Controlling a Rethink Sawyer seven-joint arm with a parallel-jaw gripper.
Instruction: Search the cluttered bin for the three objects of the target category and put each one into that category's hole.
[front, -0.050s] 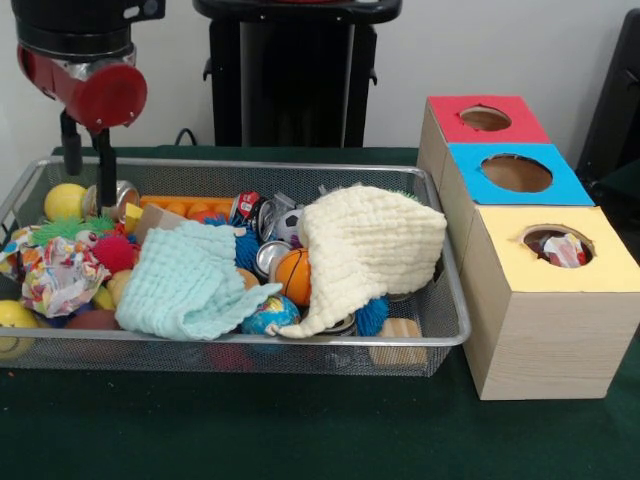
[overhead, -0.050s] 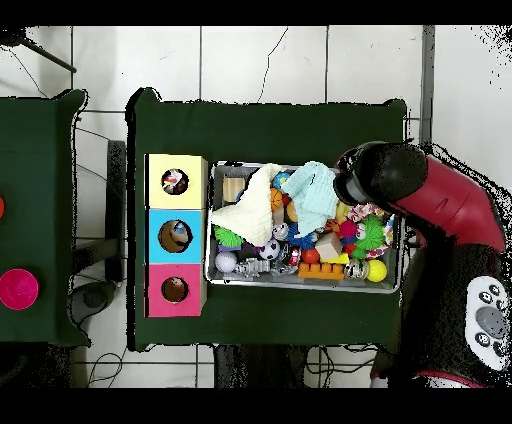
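The wire-mesh bin (front, -0.050s: 440, 300) heaped with toys and cloths sits on the green-covered bench (front, -0.050s: 300, 430), and just to its side stands a row of three wooden boxes, each with a round hole in a coloured top: red (front, -0.050s: 485, 118), blue (front, -0.050s: 516, 173) and yellow (front, -0.050s: 557, 246). They are lined up close against the bin, I'd guess so that each drop is a short carry. Something crumpled and patterned already lies inside the yellow box. A cream waffle-knit cloth (front, -0.050s: 370, 245) and a mint-green cloth (front, -0.050s: 190, 285) are draped over the pile, hiding much of it; an orange mini basketball (front, -0.050s: 293, 275) and a small globe ball (front, -0.050s: 270, 315) peek out between them. The red and black arm's hand (front, -0.050s: 88, 165) hangs over the bin's far corner near a yellow ball (front, -0.050s: 64, 201), and it is parted and carrying nothing. No readable writing or labels anywhere.
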